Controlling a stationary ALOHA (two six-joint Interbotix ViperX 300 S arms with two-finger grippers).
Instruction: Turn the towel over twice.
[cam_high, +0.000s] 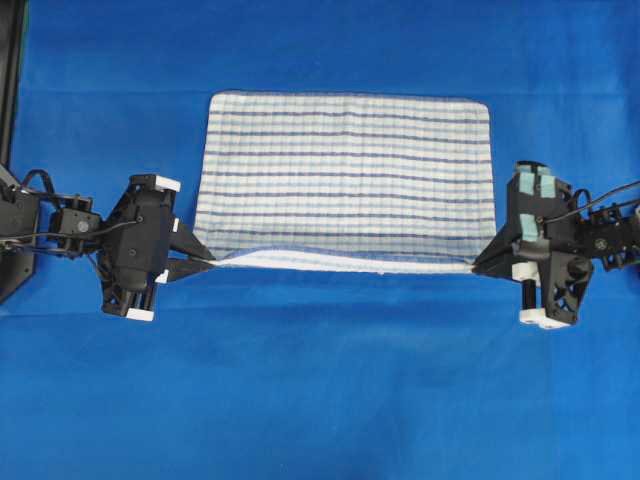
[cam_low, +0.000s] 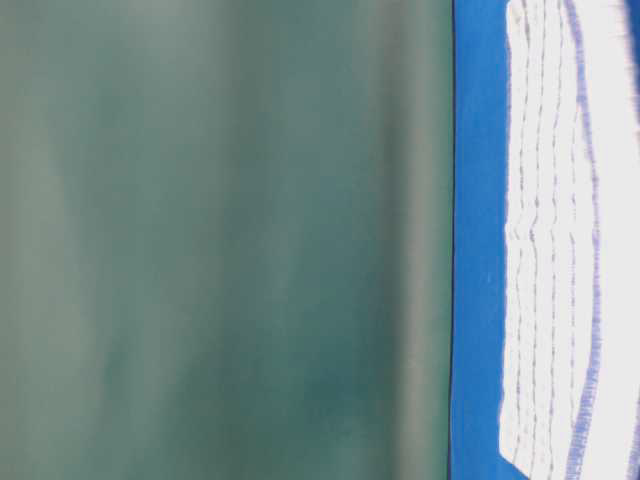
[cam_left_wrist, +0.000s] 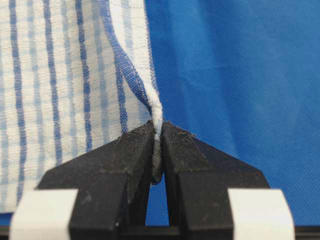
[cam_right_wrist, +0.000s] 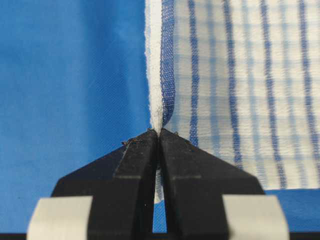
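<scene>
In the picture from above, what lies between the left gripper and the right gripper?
The towel spans the whole stretch. Its near edge runs taut from the left gripper to the right gripper, each pinching one corner, as the overhead view shows.

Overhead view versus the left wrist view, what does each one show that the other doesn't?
Overhead alone: the whole towel spread on the blue table covering, and the right gripper pinching its near right corner. Left wrist alone: a close look at the hemmed edge squeezed between shut jaws. Both: the left gripper clamped on the towel's near left corner, over the blue covering.
</scene>
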